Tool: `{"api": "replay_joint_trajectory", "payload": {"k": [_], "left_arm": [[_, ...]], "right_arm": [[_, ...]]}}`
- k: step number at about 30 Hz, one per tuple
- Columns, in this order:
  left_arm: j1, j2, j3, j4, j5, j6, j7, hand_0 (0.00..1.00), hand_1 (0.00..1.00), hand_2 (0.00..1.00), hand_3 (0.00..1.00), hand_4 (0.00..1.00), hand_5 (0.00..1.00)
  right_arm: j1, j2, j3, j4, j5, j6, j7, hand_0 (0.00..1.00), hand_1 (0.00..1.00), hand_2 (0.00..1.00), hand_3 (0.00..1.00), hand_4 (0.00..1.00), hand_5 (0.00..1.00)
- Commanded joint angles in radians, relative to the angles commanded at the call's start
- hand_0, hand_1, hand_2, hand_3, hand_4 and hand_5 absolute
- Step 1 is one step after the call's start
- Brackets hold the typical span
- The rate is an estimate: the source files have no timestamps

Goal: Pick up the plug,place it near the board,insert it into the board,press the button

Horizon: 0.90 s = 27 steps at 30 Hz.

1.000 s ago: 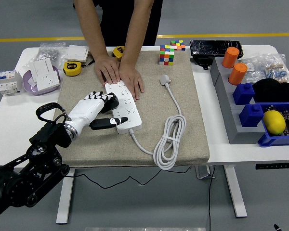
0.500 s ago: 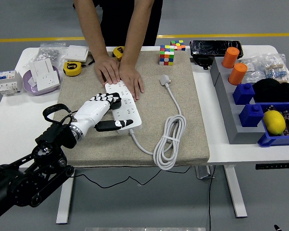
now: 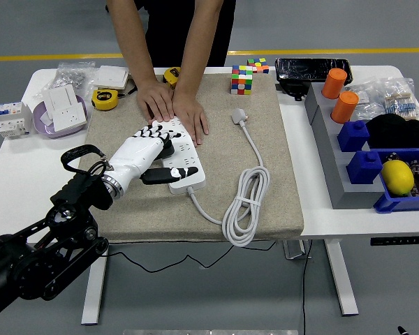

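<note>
White power strip point(image 3: 181, 155) lies on the beige mat, the left hand point(image 3: 146, 155) resting over it, fingers loosely spread, gripping nothing. A person's hands point(image 3: 173, 107) press its far end; the plug point(image 3: 239, 116) lies apart, right

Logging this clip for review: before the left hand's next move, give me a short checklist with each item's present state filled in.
1. Plug in the power strip: not ok; it lies loose on the beige mat, to the strip's right.
2. Strip held steady: ok; the person's hands press flat on its far end.
3. Left hand at the strip: ok; it is over the strip's near half, thumb by the cable end.
4. Contact with the strip's button: cannot tell; the hand covers that spot.
5. Hand free: ok; fingers extended, holding nothing.
6. Right hand available: cannot tell; out of view.
</note>
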Motion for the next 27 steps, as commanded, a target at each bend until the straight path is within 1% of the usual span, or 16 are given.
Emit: {"api": "replay_joint_trajectory", "payload": {"k": [1, 3, 5, 6, 7, 9, 10, 12, 13, 15, 18, 19, 20, 24, 25, 27], "left_arm": [[0.002, -0.001, -0.002, -0.024, 0.005, -0.003, 0.011, 0.997, 0.932, 0.883, 0.902, 0.998, 0.950], [0.006, -0.002, -0.006, -0.069, 0.024, -0.012, 0.039, 0.997, 0.932, 0.883, 0.902, 0.998, 0.950], [0.015, -0.004, -0.019, -0.131, 0.068, -0.043, 0.085, 0.997, 0.932, 0.883, 0.902, 0.998, 0.950], [0.017, -0.004, -0.023, -0.151, 0.079, -0.054, 0.098, 0.997, 0.932, 0.883, 0.902, 0.998, 0.950], [0.021, -0.005, -0.031, -0.179, 0.087, -0.078, 0.122, 0.469, 0.469, 0.485, 0.882, 0.827, 0.448], [0.026, -0.005, -0.042, -0.223, 0.097, -0.118, 0.158, 0.469, 0.469, 0.485, 0.882, 0.827, 0.448], [0.027, -0.005, -0.045, -0.235, 0.100, -0.129, 0.167, 0.469, 0.469, 0.485, 0.882, 0.827, 0.448], [0.031, -0.001, -0.051, -0.271, 0.097, -0.168, 0.190, 0.469, 0.469, 0.485, 0.882, 0.827, 0.448], [0.031, 0.000, -0.051, -0.280, 0.091, -0.183, 0.197, 0.200, 0.069, 0.168, 0.750, 0.620, 0.194], [0.031, 0.001, -0.050, -0.295, 0.073, -0.216, 0.213, 0.200, 0.069, 0.168, 0.750, 0.620, 0.194], [0.029, -0.001, -0.047, -0.293, 0.046, -0.264, 0.233, 0.200, 0.069, 0.168, 0.750, 0.620, 0.194], [0.028, -0.001, -0.043, -0.288, 0.036, -0.280, 0.239, 0.163, 0.050, 0.155, 0.837, 0.462, 0.099], [0.026, -0.002, -0.039, -0.282, 0.027, -0.290, 0.243, 0.163, 0.050, 0.155, 0.837, 0.462, 0.099], [0.016, -0.006, -0.014, -0.234, -0.003, -0.306, 0.248, 0.163, 0.050, 0.155, 0.837, 0.462, 0.099], [0.014, -0.009, -0.009, -0.216, -0.005, -0.308, 0.246, 0.153, 0.043, 0.152, 0.915, 0.466, 0.081], [0.008, -0.014, 0.003, -0.179, -0.013, -0.306, 0.241, 0.153, 0.043, 0.152, 0.915, 0.466, 0.081]], "right_arm": [[0.000, 0.000, -0.001, 0.000, 0.001, 0.000, 0.000, 0.959, 0.842, 0.784, 0.797, 0.998, 0.998], [0.000, 0.000, -0.003, 0.000, 0.001, 0.000, 0.000, 0.959, 0.842, 0.784, 0.797, 0.998, 0.998], [-0.001, 0.000, -0.003, 0.000, 0.002, 0.000, 0.000, 0.959, 0.842, 0.784, 0.797, 0.998, 0.998], [-0.001, 0.000, -0.003, 0.000, 0.001, 0.000, 0.000, 0.959, 0.842, 0.784, 0.797, 0.998, 0.998], [-0.002, 0.000, -0.003, 0.000, 0.002, 0.001, 0.000, 0.959, 0.842, 0.784, 0.797, 0.998, 0.998], [-0.002, -0.001, -0.002, 0.000, 0.002, 0.000, 0.000, 0.959, 0.842, 0.784, 0.797, 0.998, 0.998], [-0.002, -0.001, -0.001, 0.000, 0.001, 0.000, -0.001, 0.959, 0.842, 0.784, 0.797, 0.998, 0.998], [-0.002, -0.001, 0.002, 0.000, 0.001, 0.000, -0.001, 0.959, 0.842, 0.784, 0.797, 0.998, 0.998], [-0.002, -0.001, 0.001, 0.000, 0.002, 0.000, -0.001, 0.959, 0.841, 0.784, 0.797, 0.998, 0.998], [-0.001, 0.000, 0.002, 0.000, 0.002, 0.000, -0.001, 0.959, 0.841, 0.784, 0.797, 0.998, 0.998], [-0.001, 0.000, 0.000, 0.000, 0.004, 0.000, 0.000, 0.959, 0.841, 0.784, 0.797, 0.998, 0.998], [0.000, 0.001, 0.000, 0.000, 0.005, 0.000, 0.001, 0.958, 0.841, 0.784, 0.797, 0.998, 0.998], [0.000, 0.001, 0.000, 0.000, 0.005, 0.000, 0.001, 0.958, 0.841, 0.784, 0.797, 0.998, 0.998], [-0.001, 0.003, -0.001, 0.000, 0.004, 0.000, 0.000, 0.958, 0.841, 0.784, 0.797, 0.998, 0.998], [-0.001, 0.003, -0.001, 0.000, 0.004, 0.000, 0.000, 0.958, 0.841, 0.784, 0.797, 0.998, 0.998], [-0.001, 0.003, -0.003, 0.000, 0.006, 0.000, 0.001, 0.958, 0.841, 0.784, 0.797, 0.998, 0.998]]}}
